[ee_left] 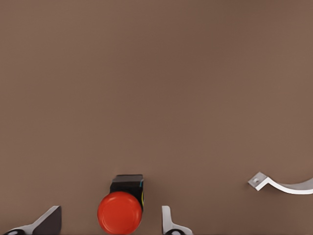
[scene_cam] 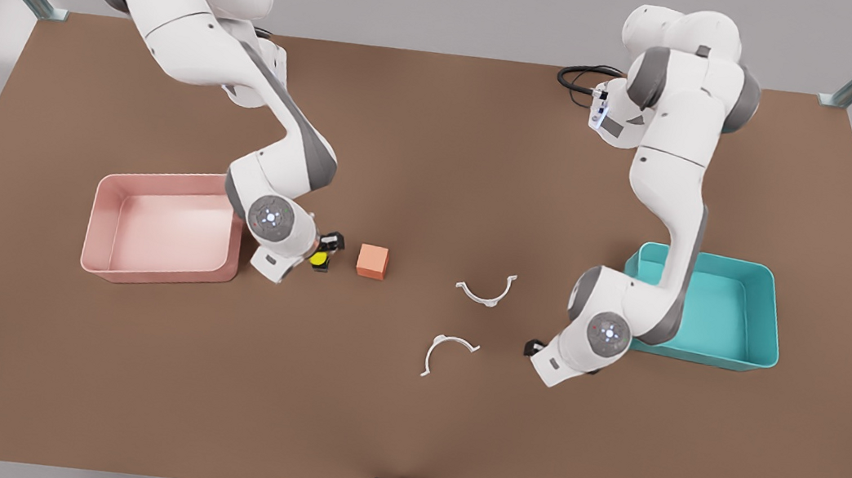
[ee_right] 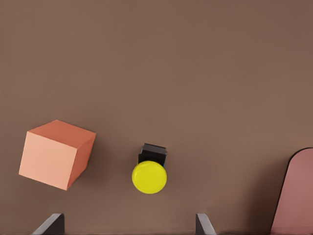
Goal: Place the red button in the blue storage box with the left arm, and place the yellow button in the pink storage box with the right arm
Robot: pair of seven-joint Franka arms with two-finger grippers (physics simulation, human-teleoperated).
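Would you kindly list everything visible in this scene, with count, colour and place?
yellow button: 1, yellow cap on black base, on the table beside the pink box
red button: 1, red cap on black base, on the table near the blue box
pink storage box: 1, pink, front view's left
blue storage box: 1, teal-blue, front view's right
cube: 1, orange, near the yellow button
curved brackets: 2, white, mid-table
table: 1, brown
right gripper: open, over the yellow button
left gripper: open, straddling the red button
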